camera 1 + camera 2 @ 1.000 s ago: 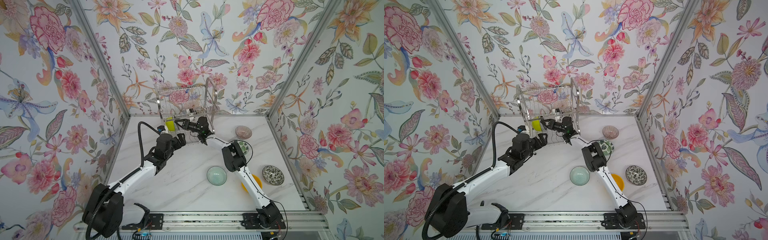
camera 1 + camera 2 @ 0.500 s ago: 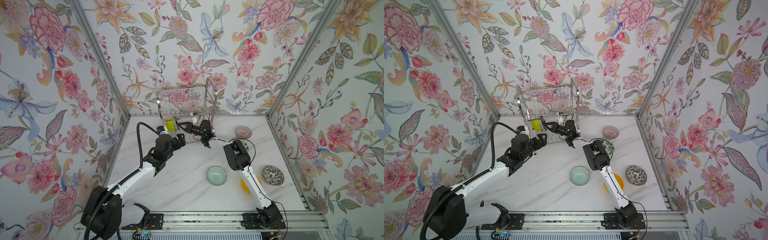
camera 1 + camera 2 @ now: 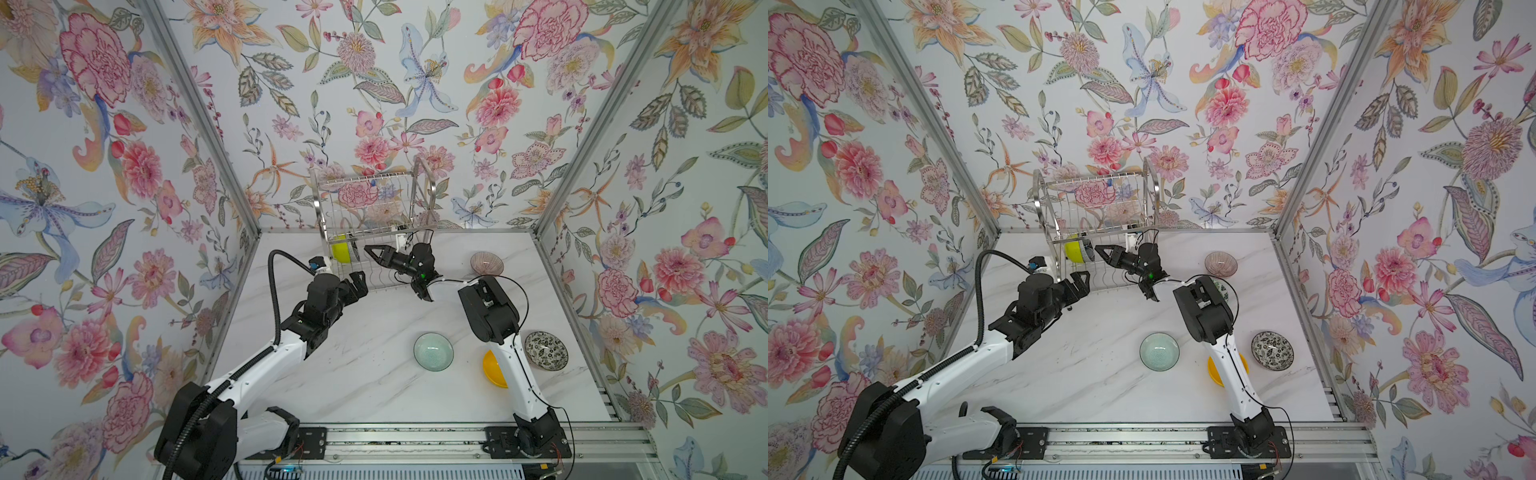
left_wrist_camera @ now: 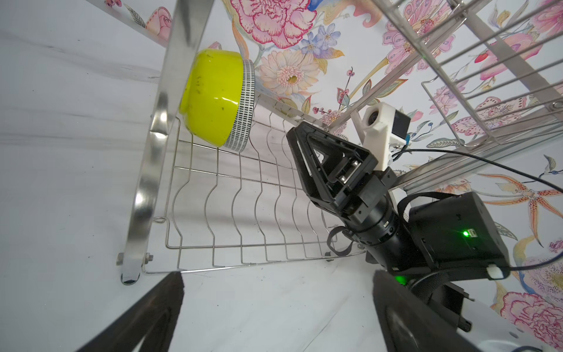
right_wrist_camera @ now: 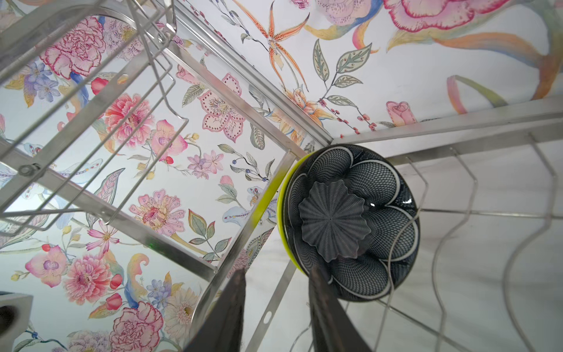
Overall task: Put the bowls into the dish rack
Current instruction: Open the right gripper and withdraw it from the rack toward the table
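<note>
Right gripper: the right gripper [image 3: 369, 249] reaches into the lower tier of the dish rack [image 4: 149, 170]. Over the last second its jaws have spread, and now they stand apart with nothing between them.
Dark navy bowl: the dark navy bowl [image 5: 350, 225] stands on edge at the left end of that tier, nested against the lime green bowl [image 4: 210, 94]. In the right wrist view one finger [image 5: 324, 307] crosses its rim; I cannot tell whether they touch.
Right arm: its wrist and elbow have drifted right since a second ago, away from the two bowls.
Meaning: this looks like a release just made, so two bowls are loaded, and the navy one stands upright unaided.
Left gripper: the left gripper [image 3: 358, 282] hovers wide open and empty at the rack's near left corner, unchanged.
Left on the worktop [image 3: 353, 374]: the pinkish ribbed bowl [image 3: 486, 263] far right, the pale green bowl [image 3: 433, 351], the orange-yellow bowl [image 3: 492, 370], the black-and-white floral bowl [image 3: 545, 350], and the leaf-patterned bowl [image 3: 1224, 291] mostly hidden behind the right arm.
Next: probably back clear of the wires, then fetch another bowl.
</note>
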